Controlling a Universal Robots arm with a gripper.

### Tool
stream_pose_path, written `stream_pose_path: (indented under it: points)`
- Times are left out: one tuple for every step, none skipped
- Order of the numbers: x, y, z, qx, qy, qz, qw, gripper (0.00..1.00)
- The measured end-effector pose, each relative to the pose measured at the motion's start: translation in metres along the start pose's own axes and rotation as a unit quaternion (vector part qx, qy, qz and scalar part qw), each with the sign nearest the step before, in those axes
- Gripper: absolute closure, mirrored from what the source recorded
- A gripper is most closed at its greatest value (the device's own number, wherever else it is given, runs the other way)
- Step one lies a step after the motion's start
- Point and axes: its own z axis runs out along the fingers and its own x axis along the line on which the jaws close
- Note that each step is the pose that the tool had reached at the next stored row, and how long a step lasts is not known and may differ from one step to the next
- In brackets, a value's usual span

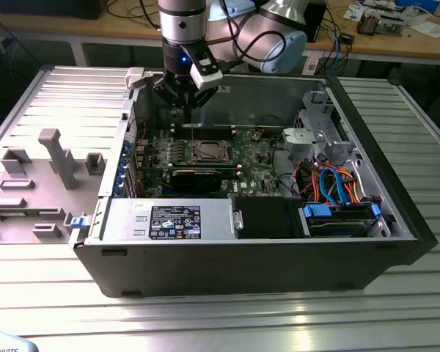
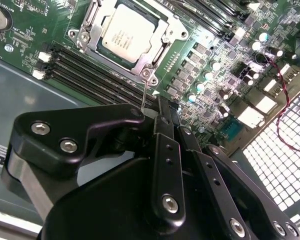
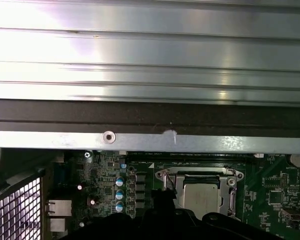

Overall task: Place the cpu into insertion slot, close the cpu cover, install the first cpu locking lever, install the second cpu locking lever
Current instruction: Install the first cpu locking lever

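One thin locking lever (image 2: 144, 92) — springy wire, I judge, best pinched near its tip — sits in my closed gripper (image 2: 152, 112) near the cpu (image 2: 126, 34).

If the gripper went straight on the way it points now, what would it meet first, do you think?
Probably the thin upright lever right by the gripper, then the memory slots beside the cpu cover; depth is hard to judge.

Arm's a silver-grey metal tube (image 1: 182, 18) with pale blue joint caps (image 1: 290, 45) and black cables (image 1: 239, 37). Its matte black linkage gripper (image 2: 157, 112) has shiny silver screws (image 2: 169, 202), plus a blue wrist light (image 1: 183, 59).
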Motion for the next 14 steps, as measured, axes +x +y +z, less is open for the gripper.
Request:
stream_pose_path:
  points:
    - [-0.0004, 0.0000, 0.0000, 0.0002, 0.0000, 0.000, 1.00000, 0.89]
    - [-0.0007, 0.0000, 0.0000, 0.0003, 0.0000, 0.000, 1.00000, 0.89]
    - [-0.0013, 0.0001, 0.0000, 0.0005, 0.0001, 0.000, 1.00000, 0.89]
    - [-0.0017, 0.0001, 0.0000, 0.0006, 0.0001, 0.000, 1.00000, 0.89]
    - [-0.0024, 0.0002, 0.0001, 0.0007, 0.0000, 0.000, 1.00000, 0.89]
    - [-0.0034, 0.0002, 0.0001, 0.0010, 0.0001, 0.000, 1.00000, 0.89]
    - [-0.0047, 0.0003, 0.0001, 0.0013, 0.0001, 0.000, 1.00000, 0.89]
    - [-0.0052, 0.0003, 0.0001, 0.0014, 0.0001, 0.000, 1.00000, 0.89]
    - [-0.0057, 0.0004, 0.0002, 0.0015, 0.0001, 0.000, 1.00000, 0.89]
    - [-0.0068, 0.0005, 0.0002, 0.0018, 0.0001, 0.000, 1.00000, 0.89]
    - [-0.0076, 0.0005, 0.0002, 0.0020, 0.0001, 0.000, 1.00000, 0.89]
    - [-0.0081, 0.0006, 0.0002, 0.0021, 0.0001, 0.000, 1.00000, 0.89]
    - [-0.0088, 0.0006, 0.0002, 0.0023, 0.0001, 0.000, 1.00000, 0.89]
    - [-0.0093, 0.0006, 0.0003, 0.0024, 0.0001, 0.000, 1.00000, 0.89]
